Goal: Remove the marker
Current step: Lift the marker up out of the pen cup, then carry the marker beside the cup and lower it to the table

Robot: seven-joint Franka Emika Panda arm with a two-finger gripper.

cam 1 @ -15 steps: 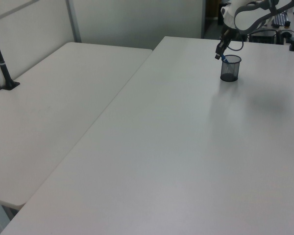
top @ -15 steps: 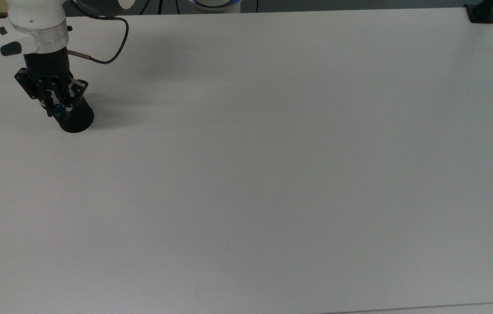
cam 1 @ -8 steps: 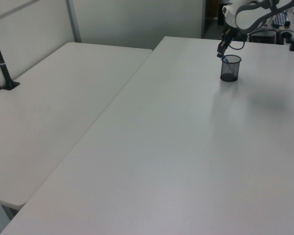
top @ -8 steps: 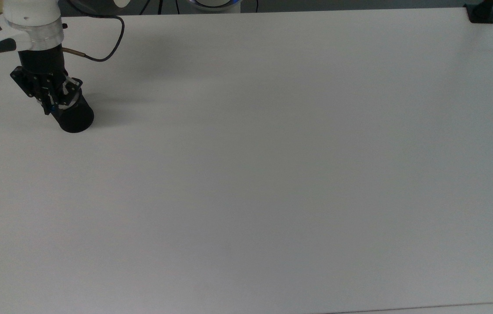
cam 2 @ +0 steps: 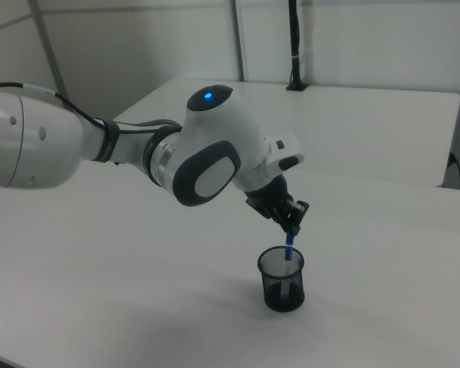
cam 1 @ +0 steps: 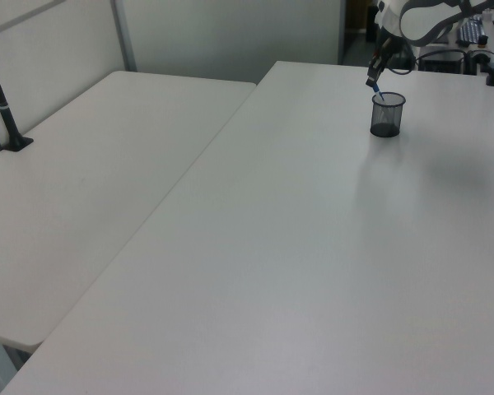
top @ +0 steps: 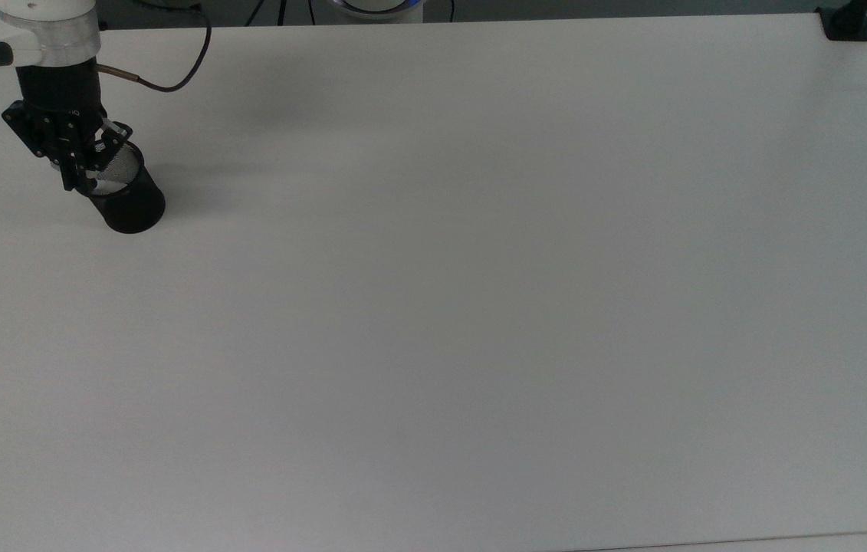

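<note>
The marker (cam 2: 289,249) hangs upright with its blue cap uppermost and its lower part still inside the black mesh cup (cam 2: 281,280). My gripper (cam 2: 293,228) is shut on the marker's top end, a little above the cup's rim. In the top view the gripper (top: 79,178) sits over the cup (top: 126,203) at the table's far left, with a bit of white barrel (top: 98,184) below the fingers. In the left view the gripper (cam 1: 375,81) holds the marker (cam 1: 379,95) above the cup (cam 1: 387,115).
The cup stands alone on a large white table (top: 479,268). A second white table (cam 1: 90,173) adjoins it on the left view's left. A black clamp (top: 847,23) sits at the top view's upper right corner. A cable (top: 172,80) trails from the wrist.
The gripper has risen and drifted toward the top view's upper left, drawing the marker partly up out of the cup. The cup has stayed put.
</note>
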